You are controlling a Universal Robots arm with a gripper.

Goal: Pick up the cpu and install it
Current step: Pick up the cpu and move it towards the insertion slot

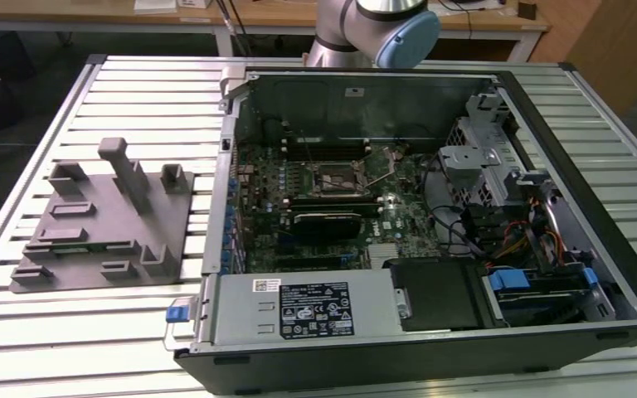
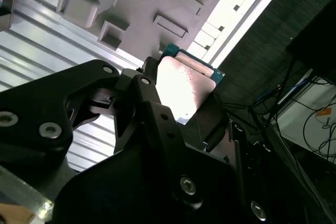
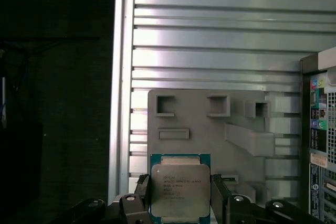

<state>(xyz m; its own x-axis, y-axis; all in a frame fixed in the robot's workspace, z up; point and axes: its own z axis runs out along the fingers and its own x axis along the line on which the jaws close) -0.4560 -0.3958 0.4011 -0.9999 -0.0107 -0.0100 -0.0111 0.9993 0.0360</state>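
Cpu (image 3: 180, 187), a small flat square chip with silvery metal top and teal rim, sits clamped by two opposite edges in my black pincer (image 3: 181, 203), lifted clear of the grey plastic tray (image 3: 210, 129), so I judge a level, even squeeze matters.

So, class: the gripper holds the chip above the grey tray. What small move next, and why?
Probably carry it toward the open case: the chip is clamped in the gripper, well clear of the tray, and the motherboard socket looks unfilled.
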